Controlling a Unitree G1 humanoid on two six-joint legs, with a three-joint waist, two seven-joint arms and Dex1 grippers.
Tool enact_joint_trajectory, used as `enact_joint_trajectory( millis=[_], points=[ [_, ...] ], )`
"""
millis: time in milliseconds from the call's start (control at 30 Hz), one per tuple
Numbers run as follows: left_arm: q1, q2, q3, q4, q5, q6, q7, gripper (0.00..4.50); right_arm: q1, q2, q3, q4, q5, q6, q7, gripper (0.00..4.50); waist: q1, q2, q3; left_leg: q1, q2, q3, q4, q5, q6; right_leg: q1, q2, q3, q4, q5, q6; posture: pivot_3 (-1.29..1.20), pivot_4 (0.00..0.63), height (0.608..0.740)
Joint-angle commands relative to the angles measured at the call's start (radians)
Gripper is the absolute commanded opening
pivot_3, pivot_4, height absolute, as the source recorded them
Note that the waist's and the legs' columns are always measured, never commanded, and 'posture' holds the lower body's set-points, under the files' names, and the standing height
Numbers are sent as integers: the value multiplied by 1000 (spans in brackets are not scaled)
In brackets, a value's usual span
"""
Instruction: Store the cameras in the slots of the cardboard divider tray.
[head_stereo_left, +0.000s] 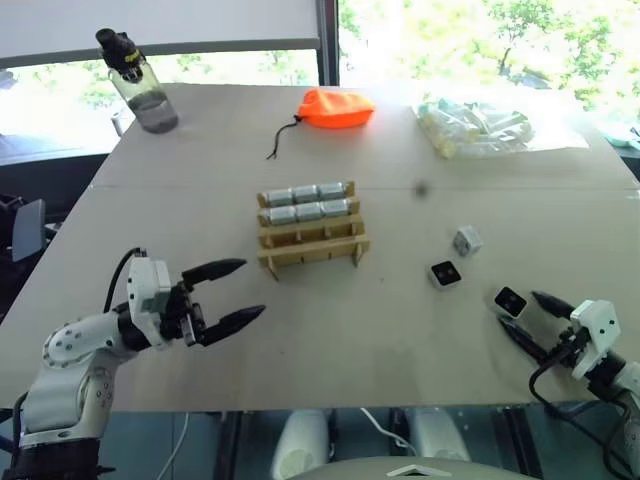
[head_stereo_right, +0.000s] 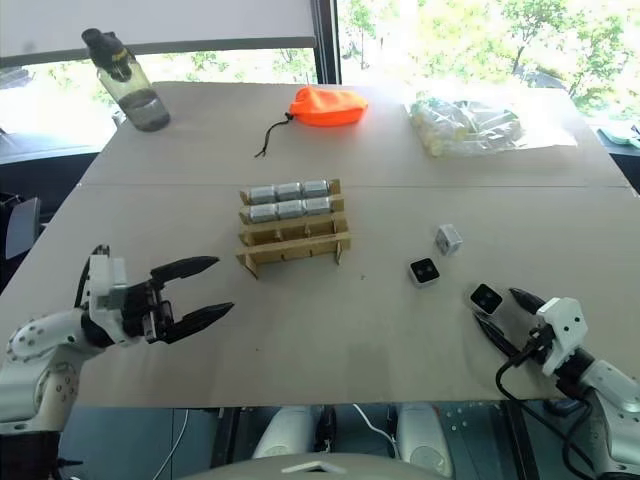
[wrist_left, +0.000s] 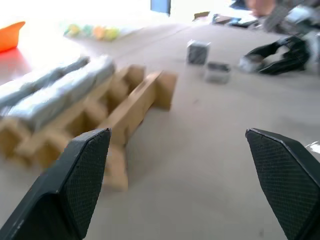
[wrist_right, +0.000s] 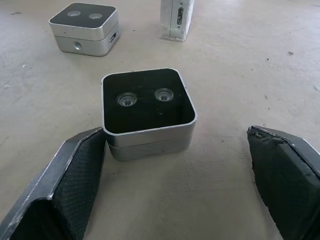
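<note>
The cardboard divider tray stands mid-table, its two far rows filled with several silver cameras and its near rows bare. Three loose cameras lie to its right: one on its side, one lens-up, and the nearest lens-up. My right gripper is open and low over the table, and that nearest camera lies just ahead between its fingertips, with one finger close beside it. Left of the tray, my left gripper is open and empty, pointing at the tray.
A water bottle stands at the far left. An orange drawstring pouch and a clear plastic bag of pale items lie at the back. Both grippers are close to the table's near edge.
</note>
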Motion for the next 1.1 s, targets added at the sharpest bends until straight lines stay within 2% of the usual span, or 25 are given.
enact_joint_trajectory(
  millis=[33,400,467,600,667,900,967,1033,1100],
  points=[
    [-21,24,-6,-64,-40,32,-25,4484,3,9,20,-12,13,15,8,4500,0,0,0,0,0,0,0,0,0,0,0,0,0,0,0,0,150,726],
    [-50,71,-34,-100,-43,55,-130,4484,-20,24,48,16,19,-3,37,4500,-2,-1,0,1,1,-1,0,0,0,0,3,1,0,0,-1,0,150,726],
    [-47,92,-42,-92,-13,37,-153,4484,-23,23,50,23,17,-8,41,4500,-3,-1,-1,1,1,-1,0,0,0,0,3,1,0,0,-1,0,150,726],
    [-37,216,-74,-26,142,-79,-255,4484,-30,21,54,34,14,-16,45,4500,-6,-2,-1,1,1,-1,0,0,0,0,4,1,0,-1,-2,0,150,726],
    [-84,224,-55,-31,90,-24,-231,4484,-34,21,54,38,15,-18,47,4500,-5,-2,-1,1,1,-1,0,-1,1,0,4,1,0,-2,-3,0,150,726],
    [-118,226,-46,-43,58,0,-231,4484,-48,19,65,47,25,-28,87,4500,-18,-3,-1,1,2,0,0,0,-1,0,4,2,0,-1,-1,0,150,726],
    [-116,217,-38,-48,42,16,-216,4500,-50,22,64,45,36,-33,103,3972,-19,-3,-1,1,2,0,0,1,-2,0,4,2,0,0,-1,0,150,726],
    [-112,209,-32,-55,24,32,-203,4500,-52,24,61,42,49,-32,115,3244,-20,-3,-1,1,2,0,-1,1,-2,0,4,2,0,0,-1,0,150,726],
    [-108,206,-30,-61,12,44,-197,4500,-53,23,61,38,61,-27,127,2244,-19,-3,-1,1,2,0,-1,1,-2,0,4,2,0,0,-1,0,150,726]
  ],
)
